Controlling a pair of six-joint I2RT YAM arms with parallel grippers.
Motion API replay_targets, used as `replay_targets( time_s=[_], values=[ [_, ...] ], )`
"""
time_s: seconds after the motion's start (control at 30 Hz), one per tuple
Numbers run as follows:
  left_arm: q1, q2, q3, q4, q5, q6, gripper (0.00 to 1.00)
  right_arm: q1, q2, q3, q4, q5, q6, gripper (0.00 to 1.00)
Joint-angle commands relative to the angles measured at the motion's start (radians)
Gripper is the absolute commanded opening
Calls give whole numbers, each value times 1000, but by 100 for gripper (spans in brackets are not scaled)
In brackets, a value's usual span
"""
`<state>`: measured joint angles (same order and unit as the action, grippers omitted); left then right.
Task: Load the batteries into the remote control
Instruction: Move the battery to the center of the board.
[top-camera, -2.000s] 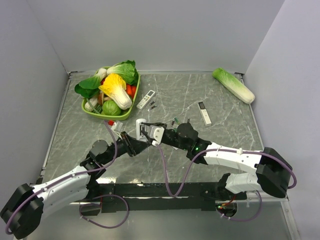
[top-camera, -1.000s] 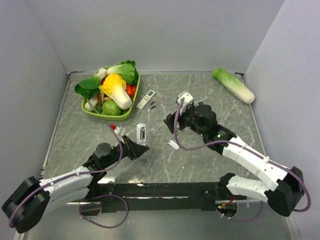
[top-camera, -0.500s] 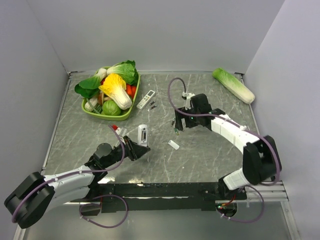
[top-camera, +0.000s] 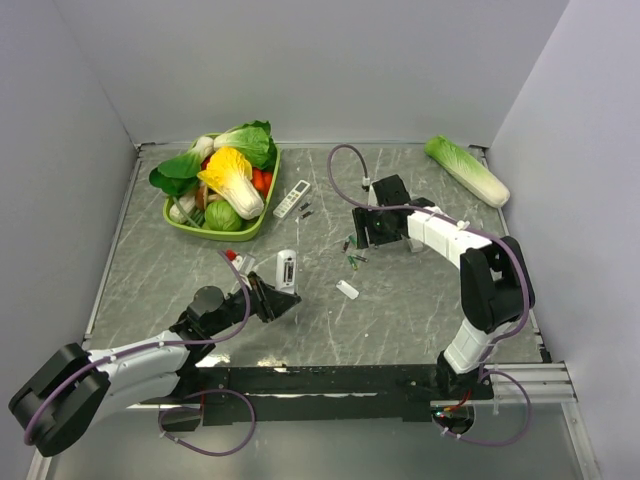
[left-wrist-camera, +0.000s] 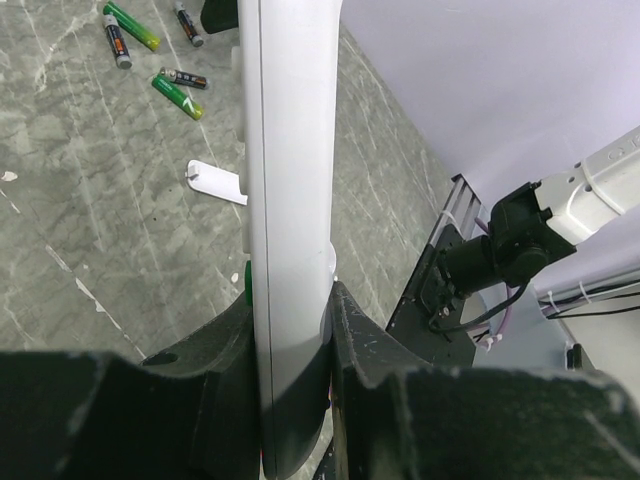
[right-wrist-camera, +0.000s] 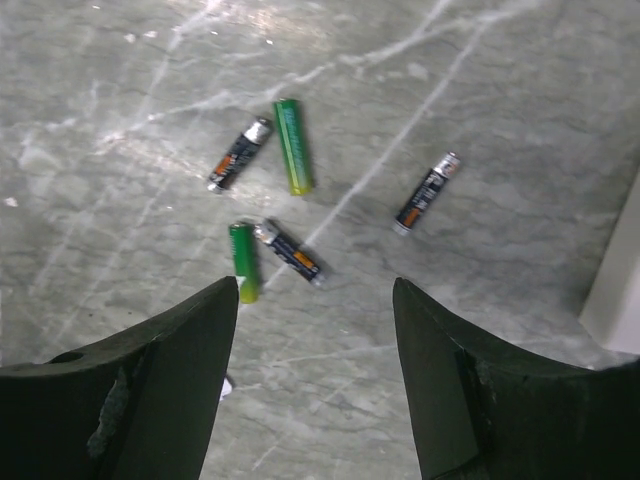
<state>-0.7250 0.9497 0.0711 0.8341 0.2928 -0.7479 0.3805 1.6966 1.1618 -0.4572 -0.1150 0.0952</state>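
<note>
My left gripper (top-camera: 272, 298) is shut on the white remote control (top-camera: 285, 270) and holds it on edge well above the table. In the left wrist view the remote (left-wrist-camera: 290, 180) stands edge-on between the fingers (left-wrist-camera: 225, 345). Several batteries (top-camera: 352, 256) lie loose on the table right of centre. My right gripper (top-camera: 362, 238) hovers just over them, open and empty. The right wrist view shows a green battery (right-wrist-camera: 292, 145), another green one (right-wrist-camera: 242, 262) and three dark ones (right-wrist-camera: 288, 252) beyond the spread gripper (right-wrist-camera: 315, 300). They also show in the left wrist view (left-wrist-camera: 178, 92).
A small white battery cover (top-camera: 347, 289) lies on the table between the arms. A green basket (top-camera: 200, 229) of vegetables stands at the back left, with a grey-buttoned remote (top-camera: 292, 198) beside it. A napa cabbage (top-camera: 466, 170) lies at the back right.
My right arm has swung away from the remote to the right, leaving the white cover on the table, and now hangs open over the batteries. The left gripper keeps the remote, almost still.
</note>
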Motion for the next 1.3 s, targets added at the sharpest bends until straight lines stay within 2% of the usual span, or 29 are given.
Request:
replay_targets(
  time_s=[0.0,0.2,0.37,0.53,0.57,0.7,0.73,0.97,1.27],
  values=[
    [2,17,13,77,25,22,1,-9,26,50,-40,12,-34,70],
    [2,50,16,105,46,16,1,-11,47,47,-73,-57,-86,68],
    [2,52,18,105,46,15,1,-6,72,68,-89,-83,-121,61],
    [2,54,22,99,48,18,1,11,109,104,-107,-81,-144,57],
    [2,54,24,97,48,18,1,18,112,108,-110,-80,-149,54],
    [2,61,24,103,51,15,1,29,133,134,-118,-66,-155,53],
    [2,63,24,103,51,15,1,31,140,137,-121,-64,-155,49],
    [2,46,24,85,46,21,1,35,143,147,-124,-51,-150,49],
    [2,29,21,79,45,21,1,8,118,144,-116,66,-97,49]
  ],
)
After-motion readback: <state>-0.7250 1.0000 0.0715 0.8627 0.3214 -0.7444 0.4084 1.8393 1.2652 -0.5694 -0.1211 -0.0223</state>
